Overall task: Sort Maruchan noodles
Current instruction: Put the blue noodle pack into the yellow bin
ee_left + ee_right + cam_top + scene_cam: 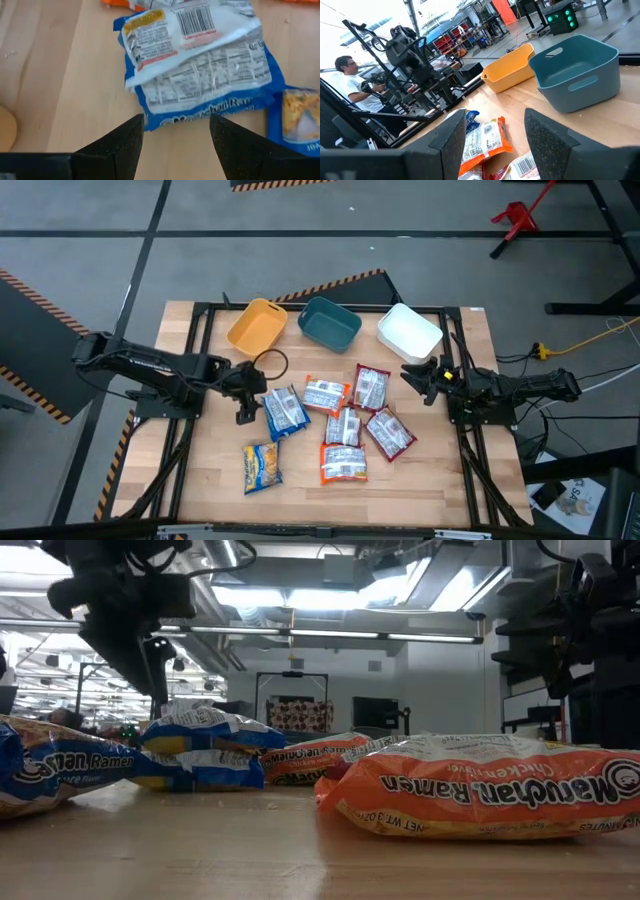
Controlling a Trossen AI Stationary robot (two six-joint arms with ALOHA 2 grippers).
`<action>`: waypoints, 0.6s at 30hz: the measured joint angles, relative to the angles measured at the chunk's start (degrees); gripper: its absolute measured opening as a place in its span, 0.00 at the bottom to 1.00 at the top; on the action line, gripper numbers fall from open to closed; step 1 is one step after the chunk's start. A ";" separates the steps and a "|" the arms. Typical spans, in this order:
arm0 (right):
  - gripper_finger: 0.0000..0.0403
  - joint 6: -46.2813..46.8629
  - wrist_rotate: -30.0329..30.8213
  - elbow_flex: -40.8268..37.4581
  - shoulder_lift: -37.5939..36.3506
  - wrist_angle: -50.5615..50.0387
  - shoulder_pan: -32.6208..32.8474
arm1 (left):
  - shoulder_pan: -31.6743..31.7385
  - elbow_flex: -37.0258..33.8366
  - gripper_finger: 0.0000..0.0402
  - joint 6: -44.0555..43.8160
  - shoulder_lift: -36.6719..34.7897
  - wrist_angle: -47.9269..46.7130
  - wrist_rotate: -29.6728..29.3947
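Across the wooden table [200,480], seven flat plastic Maruchan noodle packets [345,428] lie scattered near three plastic bins [330,323]. Left gripper [175,131] hovers, fingers spread and empty, beside a blue-and-yellow packet [200,75]; right gripper [492,127] waits likewise wide, empty.

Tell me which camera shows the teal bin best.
The right wrist view: the teal bin fills the frame's side, open top and handle slot visible, beside the yellow bin. The high view shows it small from above. The low and left wrist views miss it.
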 joint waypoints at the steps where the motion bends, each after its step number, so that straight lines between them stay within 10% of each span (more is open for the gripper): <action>1: 0.47 0.07 0.02 0.00 -0.02 0.00 0.00 | -0.02 -0.37 0.55 0.02 0.00 1.02 -0.69; 18: 0.47 1.25 0.04 -0.02 0.00 0.02 0.00 | 0.00 -7.86 0.55 1.82 0.66 10.83 -2.52</action>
